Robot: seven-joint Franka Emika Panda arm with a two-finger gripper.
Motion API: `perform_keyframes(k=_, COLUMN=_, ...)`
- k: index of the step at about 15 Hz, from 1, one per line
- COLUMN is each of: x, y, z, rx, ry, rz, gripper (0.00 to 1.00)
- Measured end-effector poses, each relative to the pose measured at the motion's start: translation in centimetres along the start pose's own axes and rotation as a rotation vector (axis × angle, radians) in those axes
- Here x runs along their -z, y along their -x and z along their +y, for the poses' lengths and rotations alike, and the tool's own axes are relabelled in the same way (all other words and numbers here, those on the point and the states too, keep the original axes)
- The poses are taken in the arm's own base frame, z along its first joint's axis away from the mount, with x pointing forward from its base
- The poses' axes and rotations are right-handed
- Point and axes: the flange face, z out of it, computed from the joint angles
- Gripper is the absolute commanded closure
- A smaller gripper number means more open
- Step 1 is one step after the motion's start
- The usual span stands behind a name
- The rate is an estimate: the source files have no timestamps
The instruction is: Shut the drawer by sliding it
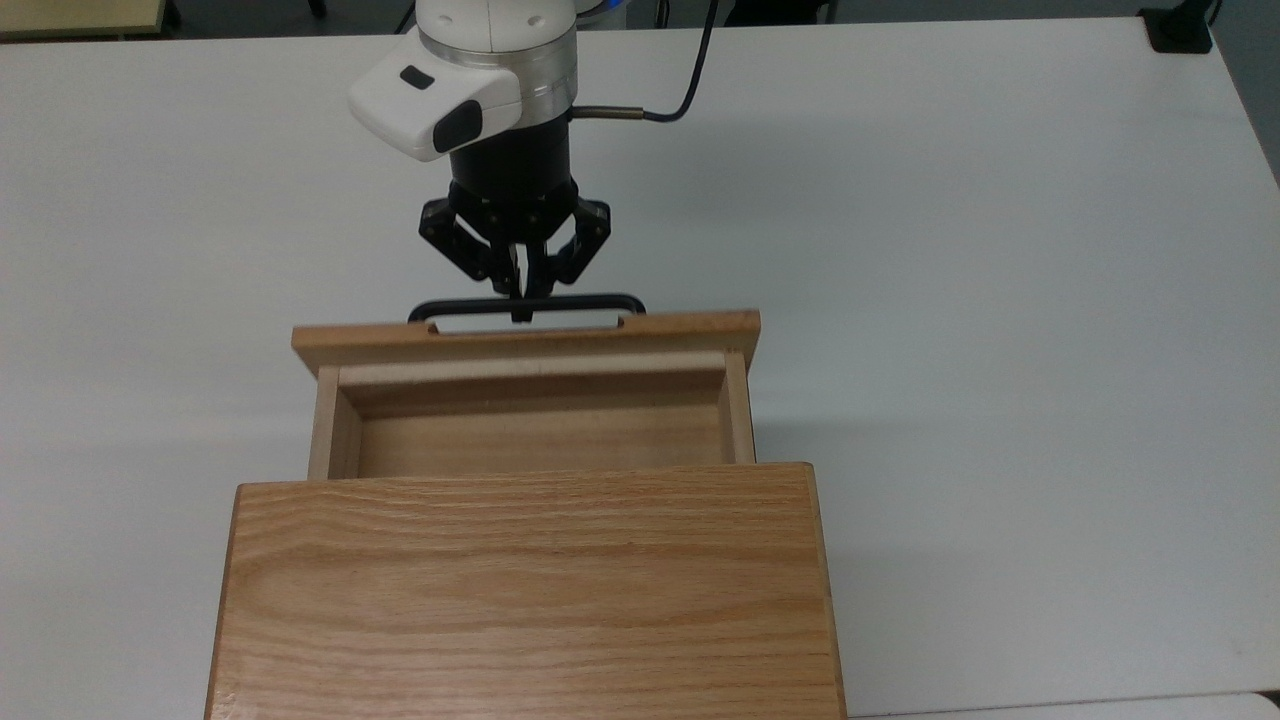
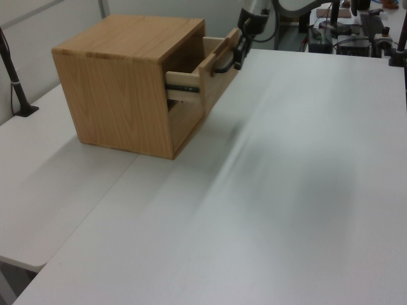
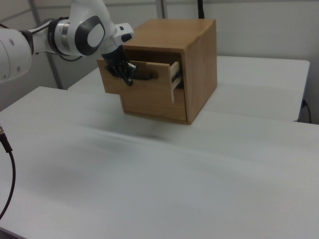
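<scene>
Against the drawer (image 1: 525,345) handle, the gripper (image 1: 521,297) fingers are pressed together, their tips partly hidden.

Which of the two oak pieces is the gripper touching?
The drawer, the tray with the black bar handle; the gripper meets that handle. The cabinet with the broad grained top is untouched.

Broad white tabletop (image 1: 1000,250), pale wall panels (image 3: 259,30) behind, a black clamp (image 1: 1178,28) at its far corner.
</scene>
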Motion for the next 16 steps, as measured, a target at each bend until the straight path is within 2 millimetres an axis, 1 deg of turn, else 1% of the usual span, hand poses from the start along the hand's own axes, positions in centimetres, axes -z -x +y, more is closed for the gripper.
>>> perform_keyframes(k=3, x=-1.6, y=-1.6, z=-0.2, rx=-0.004, ry=-0.002, rz=0.134, gripper=1.00)
perform_keyframes(k=6, x=-2.9, y=-2.6, z=-0.3, rx=-0.010, ry=-0.004, rz=0.229, gripper=1.00)
perform_keyframes(k=10, x=-4.1, y=-3.6, z=-0.4, rx=-0.011, ry=-0.007, rz=0.361, gripper=1.00)
perform_keyframes(k=13, x=-4.9, y=-3.8, z=-0.4, rx=-0.013, ry=-0.008, rz=0.417, gripper=1.00)
perform_keyframes(k=16, x=-5.0, y=-3.8, z=-0.4, rx=-0.015, ry=-0.008, rz=0.420, gripper=1.00)
